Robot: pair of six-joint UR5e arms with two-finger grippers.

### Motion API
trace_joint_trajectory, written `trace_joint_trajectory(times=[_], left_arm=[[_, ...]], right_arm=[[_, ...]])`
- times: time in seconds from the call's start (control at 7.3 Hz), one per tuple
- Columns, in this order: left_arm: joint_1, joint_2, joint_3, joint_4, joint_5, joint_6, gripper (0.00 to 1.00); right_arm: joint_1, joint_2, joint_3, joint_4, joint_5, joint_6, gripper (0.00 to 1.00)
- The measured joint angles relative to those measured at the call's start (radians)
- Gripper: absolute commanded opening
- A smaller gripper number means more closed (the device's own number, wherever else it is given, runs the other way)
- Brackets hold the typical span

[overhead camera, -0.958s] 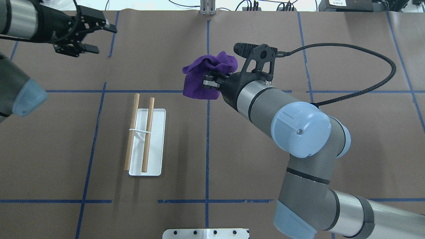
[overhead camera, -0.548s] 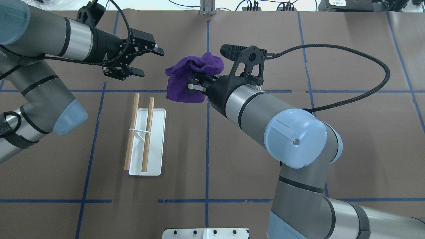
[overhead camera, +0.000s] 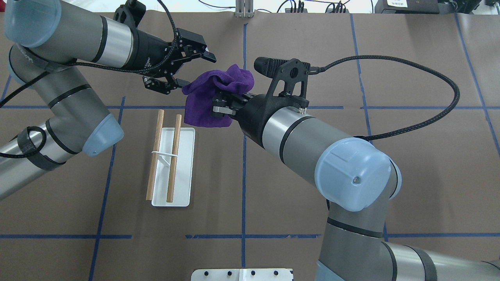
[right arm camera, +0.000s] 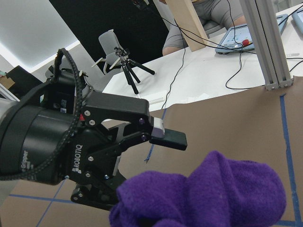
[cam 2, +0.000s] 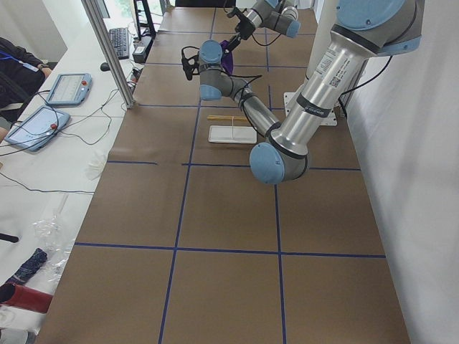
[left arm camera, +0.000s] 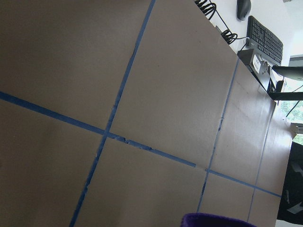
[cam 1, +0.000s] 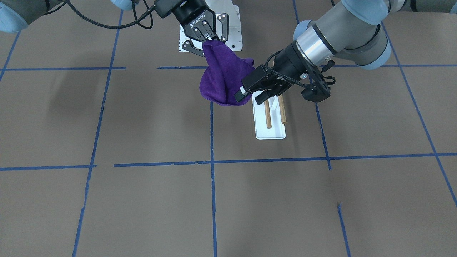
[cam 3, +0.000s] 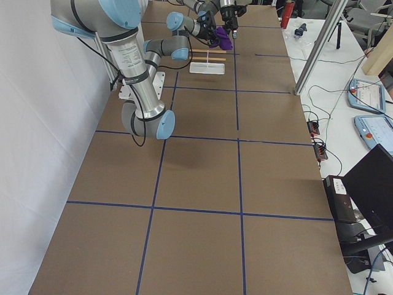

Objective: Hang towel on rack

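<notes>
Two arms meet above the desk point(overhead camera: 273, 203). The right tool point(cam 1: 208, 38) pinches the purple towel point(overhead camera: 207, 101), which hangs bunched in the air. Seen from overhead, the towel is at 1 o'clock from the rack point(overhead camera: 183, 168). The left tool point(overhead camera: 201, 71), fingers spread wide, sits at the towel's 10 o'clock edge. The rack stands on the desk, apart from the towel.

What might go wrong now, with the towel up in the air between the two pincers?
The towel hangs bunched from the right pincer, so the open left pincer may close on a thick fold rather than an edge, leaving it unspread. The two pincers are close and could bump. The rack stands close by; a dragging towel might tip it.
</notes>
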Motion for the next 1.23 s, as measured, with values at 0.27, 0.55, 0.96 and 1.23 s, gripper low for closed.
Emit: trace_joint_trajectory(times=[0.27, 0.55, 0.96, 1.23], left_arm=[[0.002, -0.011, 0.003, 0.0, -0.001, -0.001, 0.99], [0.011, -0.013, 0.003, -0.001, -0.001, 0.003, 0.92], [0.027, -0.013, 0.002, -0.001, -0.006, 0.009, 0.17], [0.029, -0.011, -0.002, -0.001, -0.021, 0.011, 0.0]], right_arm=[[-0.005, 0.0, 0.0, 0.015, 0.001, 0.0, 0.0], [-0.006, 0.0, 0.0, 0.028, 0.003, -0.001, 0.0], [-0.006, 0.0, 0.004, 0.03, 0.003, -0.001, 0.0], [-0.006, -0.001, 0.005, 0.03, 0.003, -0.001, 0.0]])
